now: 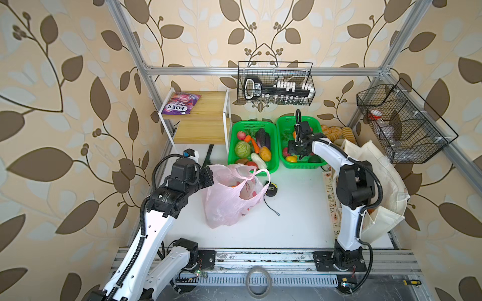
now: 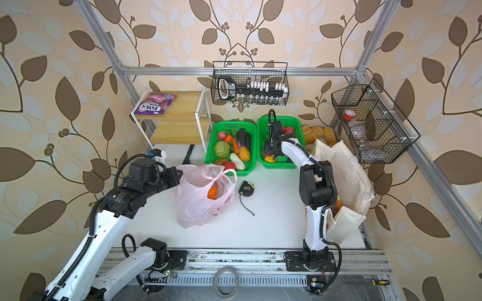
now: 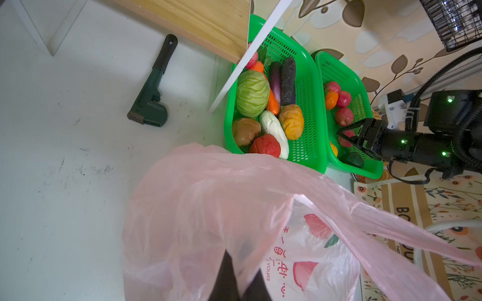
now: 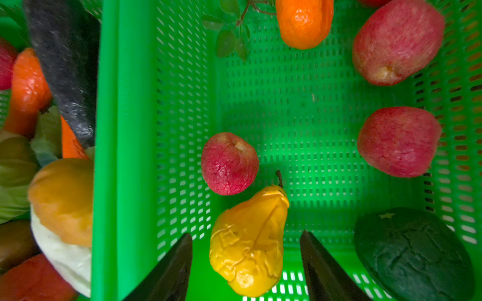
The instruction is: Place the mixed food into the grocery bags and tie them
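Note:
The thin pink grocery bag (image 1: 232, 198) (image 2: 200, 198) stands open mid-table with an orange item (image 2: 212, 192) inside. My left gripper (image 3: 241, 277) (image 1: 208, 177) is shut on the rim of the pink bag (image 3: 208, 208). My right gripper (image 4: 246, 260) (image 1: 294, 153) hangs open inside the right green basket (image 4: 300, 109), its fingers either side of a yellow pear (image 4: 250, 242) without touching it. A red apple (image 4: 229, 164) lies just beyond. The cream tote (image 1: 378, 182) leans at the right behind that arm. A purple FOX'S packet (image 1: 180, 103) lies on the shelf.
The left green basket (image 1: 231, 148) holds vegetables. A wooden two-step shelf (image 1: 206, 114) stands at the back left and bread loaves (image 1: 336, 133) at the back right. A tape measure (image 1: 271, 189) lies beside the pink bag, a green wrench (image 3: 154, 91) under the shelf. Wire baskets (image 1: 276, 83) hang on the frame.

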Controlling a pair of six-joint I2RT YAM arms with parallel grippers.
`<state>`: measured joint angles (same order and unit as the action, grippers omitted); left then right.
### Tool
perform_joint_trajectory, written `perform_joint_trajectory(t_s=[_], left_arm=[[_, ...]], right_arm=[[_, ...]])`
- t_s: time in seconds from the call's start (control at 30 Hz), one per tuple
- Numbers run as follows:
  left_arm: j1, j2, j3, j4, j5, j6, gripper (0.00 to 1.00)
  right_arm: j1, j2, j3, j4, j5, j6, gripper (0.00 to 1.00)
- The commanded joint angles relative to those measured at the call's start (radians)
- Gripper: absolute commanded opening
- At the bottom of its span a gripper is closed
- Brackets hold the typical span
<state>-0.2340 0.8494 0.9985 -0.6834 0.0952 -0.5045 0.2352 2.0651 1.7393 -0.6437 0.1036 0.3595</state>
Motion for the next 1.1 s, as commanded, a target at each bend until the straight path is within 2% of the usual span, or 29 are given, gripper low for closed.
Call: perform_joint_trajectory(t_s=[0.0, 0.2, 0.43, 0.6, 0.77, 1.07], left_arm=[[0.009, 0.001, -0.006, 0.033, -0.014, 0.024, 0.0], [0.01, 0.001, -0.012, 0.035, -0.015, 0.024, 0.0], [0.01, 0.009, -0.007, 0.039, -0.011, 0.027, 0.0], [0.01, 0.013, 0.0, 0.039, -0.009, 0.023, 0.0], [0.009, 0.019, 0.002, 0.042, -0.003, 0.015, 0.0], [0.009, 0.014, -0.001, 0.043, 0.006, -0.003, 0.0]], right_arm=[[0.0, 0.071, 0.076, -0.127, -0.019, -0.042, 0.69], [-0.01, 0.145, 0.119, -0.173, -0.008, -0.067, 0.72], [-0.026, 0.216, 0.14, -0.178, -0.062, -0.071, 0.7], [-0.046, 0.216, 0.144, -0.144, -0.079, -0.069, 0.6], [-0.055, 0.159, 0.136, -0.135, -0.076, -0.07, 0.5], [-0.045, -0.096, -0.006, -0.044, -0.081, -0.041, 0.49]])
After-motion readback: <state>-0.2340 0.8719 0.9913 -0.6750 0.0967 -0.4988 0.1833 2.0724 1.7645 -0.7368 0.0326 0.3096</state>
